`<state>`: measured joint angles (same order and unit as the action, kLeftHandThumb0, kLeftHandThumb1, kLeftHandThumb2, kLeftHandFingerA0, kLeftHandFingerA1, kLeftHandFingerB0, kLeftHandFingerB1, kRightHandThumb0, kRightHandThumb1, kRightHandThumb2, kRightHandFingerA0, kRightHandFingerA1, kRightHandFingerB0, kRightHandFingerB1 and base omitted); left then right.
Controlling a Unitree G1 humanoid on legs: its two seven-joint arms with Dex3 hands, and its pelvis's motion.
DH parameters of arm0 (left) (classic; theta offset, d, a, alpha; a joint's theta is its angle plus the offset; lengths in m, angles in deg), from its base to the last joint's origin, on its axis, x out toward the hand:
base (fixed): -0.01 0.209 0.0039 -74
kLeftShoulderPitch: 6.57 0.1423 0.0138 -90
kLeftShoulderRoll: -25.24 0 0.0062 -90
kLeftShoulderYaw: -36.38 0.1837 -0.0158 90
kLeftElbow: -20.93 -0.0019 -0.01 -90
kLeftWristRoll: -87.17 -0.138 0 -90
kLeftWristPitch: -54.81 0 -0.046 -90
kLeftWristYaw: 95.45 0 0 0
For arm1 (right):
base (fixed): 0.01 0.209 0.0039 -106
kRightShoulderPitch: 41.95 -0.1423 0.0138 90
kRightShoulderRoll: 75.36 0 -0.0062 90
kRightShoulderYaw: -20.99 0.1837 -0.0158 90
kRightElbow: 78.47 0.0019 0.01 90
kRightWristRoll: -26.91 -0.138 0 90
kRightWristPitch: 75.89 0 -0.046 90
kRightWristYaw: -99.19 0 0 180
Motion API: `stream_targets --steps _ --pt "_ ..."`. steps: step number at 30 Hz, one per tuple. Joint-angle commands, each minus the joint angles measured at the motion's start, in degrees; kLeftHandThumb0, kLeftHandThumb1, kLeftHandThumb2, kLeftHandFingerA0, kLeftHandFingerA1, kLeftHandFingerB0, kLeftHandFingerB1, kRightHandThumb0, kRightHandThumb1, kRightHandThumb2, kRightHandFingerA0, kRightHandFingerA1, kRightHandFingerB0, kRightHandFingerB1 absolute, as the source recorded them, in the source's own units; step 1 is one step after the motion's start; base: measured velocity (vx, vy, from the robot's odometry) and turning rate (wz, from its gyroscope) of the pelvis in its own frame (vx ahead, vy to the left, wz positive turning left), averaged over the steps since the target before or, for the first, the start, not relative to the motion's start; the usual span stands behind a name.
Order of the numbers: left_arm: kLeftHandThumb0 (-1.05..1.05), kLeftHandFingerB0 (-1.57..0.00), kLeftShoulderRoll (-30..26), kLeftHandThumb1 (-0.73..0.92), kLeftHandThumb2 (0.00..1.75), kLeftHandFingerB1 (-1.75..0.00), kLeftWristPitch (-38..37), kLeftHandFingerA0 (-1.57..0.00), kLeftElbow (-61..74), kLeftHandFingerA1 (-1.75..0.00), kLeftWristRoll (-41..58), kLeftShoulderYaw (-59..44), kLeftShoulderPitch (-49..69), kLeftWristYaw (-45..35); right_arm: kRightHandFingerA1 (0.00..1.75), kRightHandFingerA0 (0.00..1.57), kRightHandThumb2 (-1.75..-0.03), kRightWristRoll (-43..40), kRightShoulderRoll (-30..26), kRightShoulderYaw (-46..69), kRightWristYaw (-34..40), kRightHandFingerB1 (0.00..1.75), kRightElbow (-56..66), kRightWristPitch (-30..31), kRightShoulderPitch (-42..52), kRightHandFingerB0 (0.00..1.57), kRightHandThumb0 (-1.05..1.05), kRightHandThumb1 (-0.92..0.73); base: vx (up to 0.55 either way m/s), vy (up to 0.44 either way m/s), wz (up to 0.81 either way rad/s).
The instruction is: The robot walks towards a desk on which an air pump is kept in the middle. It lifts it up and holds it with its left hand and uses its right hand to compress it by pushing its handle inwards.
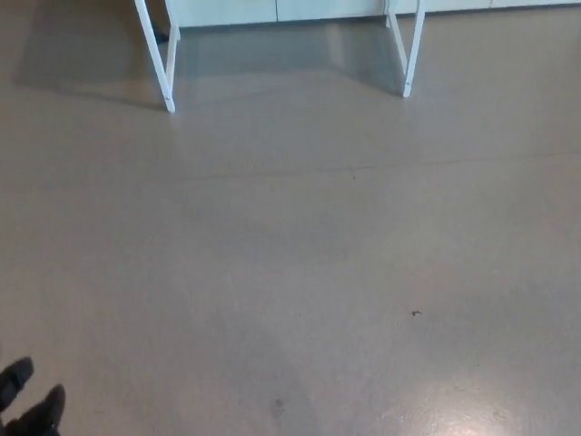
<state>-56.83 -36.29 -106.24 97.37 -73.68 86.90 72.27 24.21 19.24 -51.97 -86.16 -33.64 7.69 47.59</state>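
Observation:
The air pump is not visible in the head view. The desk's two white legs, the left leg (156, 53) and the right leg (410, 47), show at the top of the picture, far ahead across the floor. The desk top is cut off by the upper edge. My left hand (29, 404) shows as black fingertips at the bottom left corner, spread apart and holding nothing. My right hand is out of the picture.
A wide stretch of beige floor (300, 272) lies between me and the desk. White cabinet fronts (272, 11) run along the wall behind the desk legs. A small dark speck (416, 313) lies on the floor.

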Motion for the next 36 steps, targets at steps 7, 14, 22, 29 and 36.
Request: stream_targets --steps 7,14,22,29,36 --pt "-0.36 -0.16 -1.0 0.70 0.71 -0.33 -1.1 -0.22 -0.4 -0.37 4.6 -2.4 1.1 -4.8 0.42 0.43 -0.62 -3.5 0.9 1.6 -1.2 0.33 0.3 -6.0 2.2 0.31 -0.23 -0.77 0.13 0.180 -0.14" --pt "-0.27 -0.15 -0.1 0.80 0.72 -0.32 0.4 -0.17 2.2 -0.35 7.1 -3.0 4.8 -6.4 0.59 0.38 -1.00 -3.8 2.3 1.9 -1.1 0.50 2.8 -6.8 7.5 0.18 -0.19 -0.57 0.25 0.233 0.02" --pt "-0.16 -0.19 2.1 0.86 0.68 -0.29 1.5 -0.18 5.2 -0.32 9.8 -4.5 9.5 -6.9 0.44 0.54 -0.63 -3.9 2.8 2.0 -1.4 0.34 4.0 -8.4 13.0 0.31 -0.22 -0.78 0.28 -0.059 0.11" --pt "-0.18 -0.18 1.5 0.87 0.71 -0.30 1.8 -0.20 3.6 -0.32 9.6 -4.4 8.4 -6.5 0.45 0.55 -0.63 -3.7 2.6 1.7 -1.0 0.35 3.3 -9.4 12.8 0.32 -0.22 -0.77 0.33 -0.178 0.23" --pt "-0.21 -0.20 1.4 0.84 0.69 -0.31 1.5 -0.22 2.9 -0.34 9.9 -4.5 7.6 -6.5 0.45 0.55 -0.62 -4.1 2.8 1.8 -0.7 0.35 3.6 -8.7 12.5 0.33 -0.24 -0.76 0.30 -0.014 -0.10"
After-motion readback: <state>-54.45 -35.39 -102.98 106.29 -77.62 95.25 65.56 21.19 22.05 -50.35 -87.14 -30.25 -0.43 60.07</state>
